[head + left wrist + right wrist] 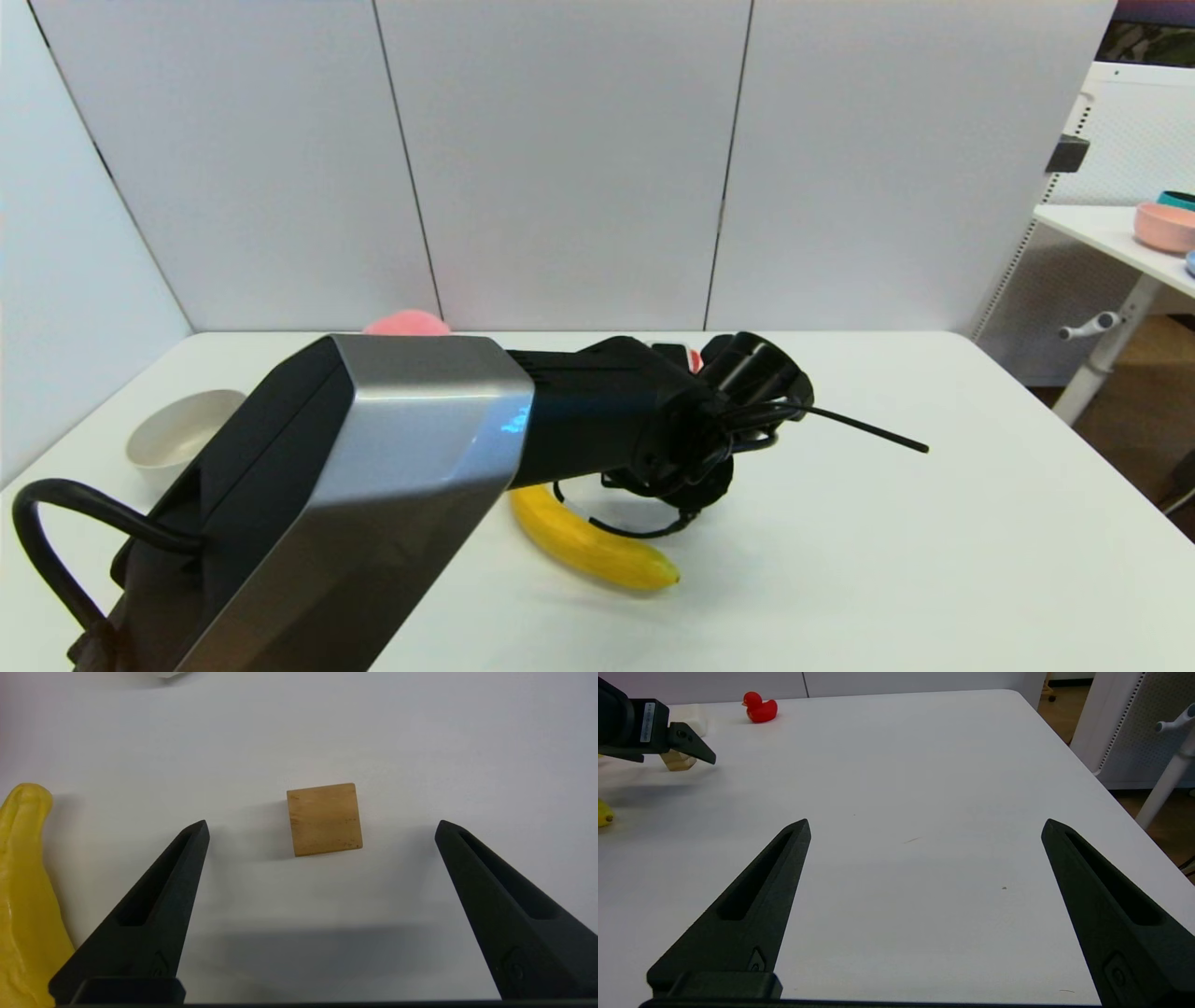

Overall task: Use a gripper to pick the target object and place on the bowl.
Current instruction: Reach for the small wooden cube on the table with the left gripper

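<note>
The tan wooden cube (pixel 324 819) lies on the white table, level with the tips of my left gripper (pixel 322 824). That gripper is open wide, one finger on each side of the cube, touching neither side. In the right wrist view the cube (pixel 677 760) shows under the left gripper's fingers (pixel 693 746). In the head view my left arm (pixel 597 411) hides the cube. The off-white bowl (pixel 182 439) stands at the table's left edge. My right gripper (pixel 927 823) is open and empty over bare table, apart from the cube.
A yellow banana (pixel 588 541) lies beside the left gripper and also shows in the left wrist view (pixel 23 891). A red toy duck (pixel 759 708) and a white block (pixel 693 718) sit beyond the cube. A pink object (pixel 406 324) is at the back.
</note>
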